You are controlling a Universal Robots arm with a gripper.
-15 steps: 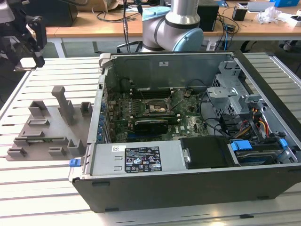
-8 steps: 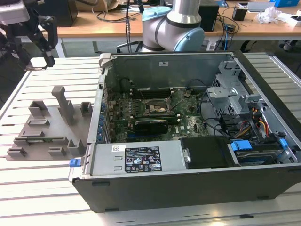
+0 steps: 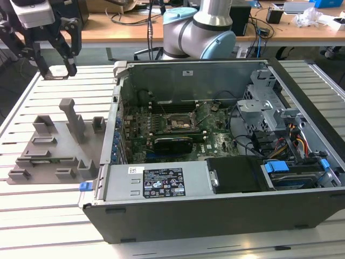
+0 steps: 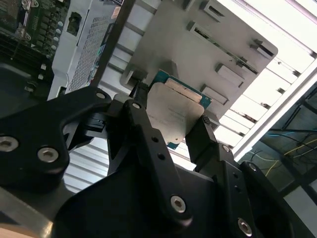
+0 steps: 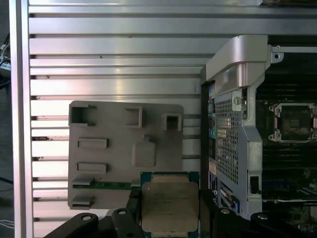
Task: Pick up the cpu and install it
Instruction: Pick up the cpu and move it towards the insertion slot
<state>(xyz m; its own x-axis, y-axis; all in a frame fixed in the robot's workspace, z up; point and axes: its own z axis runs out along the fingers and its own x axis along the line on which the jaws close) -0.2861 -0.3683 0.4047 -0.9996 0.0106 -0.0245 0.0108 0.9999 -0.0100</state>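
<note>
Right, gripper (image 4: 173, 106) was pinching the cpu (image 4: 176, 113): two black fingers (image 4: 144, 126) clamped on opposite edges, and the silvery metal top and green rim were visible in both wrist views. The chip sat flat between the fingers, with no tilt that I could make out.

The cpu was held up clear of the grey tray (image 5: 109, 126). In the first wrist view it overlapped one tray edge, with the tray's raised blocks and slots behind it. The tray lay flat on the slatted aluminium table (image 3: 32, 216).

In the exterior view the gripper hung at the view's far left, above the table and past the tray's far end. The tray was just beside the open case (image 3: 215, 216), on the case's side toward the exterior view's left.

Inside the case the motherboard (image 3: 140, 127) lay flat, with the socket (image 3: 181, 123) near its middle, well apart from the cpu. The power supply (image 3: 156, 182) ran along the near wall. Drive cage and cable bundles were on the exterior view's right.

The arm (image 3: 199, 27) base stood behind the case. A wooden desk (image 3: 135, 29) with cables sat beyond that.
</note>
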